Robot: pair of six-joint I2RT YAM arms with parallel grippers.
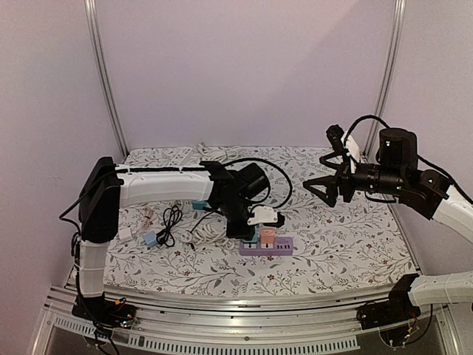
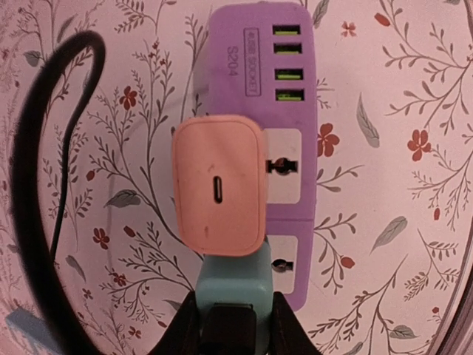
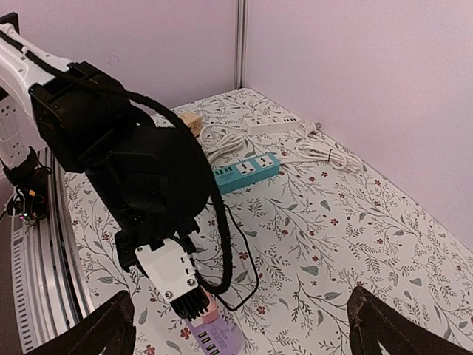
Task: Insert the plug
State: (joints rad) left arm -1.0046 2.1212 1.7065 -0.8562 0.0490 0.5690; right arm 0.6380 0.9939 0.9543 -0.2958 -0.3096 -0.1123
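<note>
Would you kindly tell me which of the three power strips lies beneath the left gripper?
The purple power strip, carrying the pink adapter; the left gripper holds a teal plug over it. The teal strip and white strip lie farther back.

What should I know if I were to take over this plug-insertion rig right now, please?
Left gripper: fingers shut on the teal plug, held at the end of the purple power strip away from its USB ports.
Right gripper: open and empty, in the air to the right of the strip.
Things: a pink charger sits on the strip right next to the teal plug.
Done: the plug is grasped and at the strip.
Left: the views do not show whether the plug is fully seated. Check that, press it home if needed, then release.
</note>
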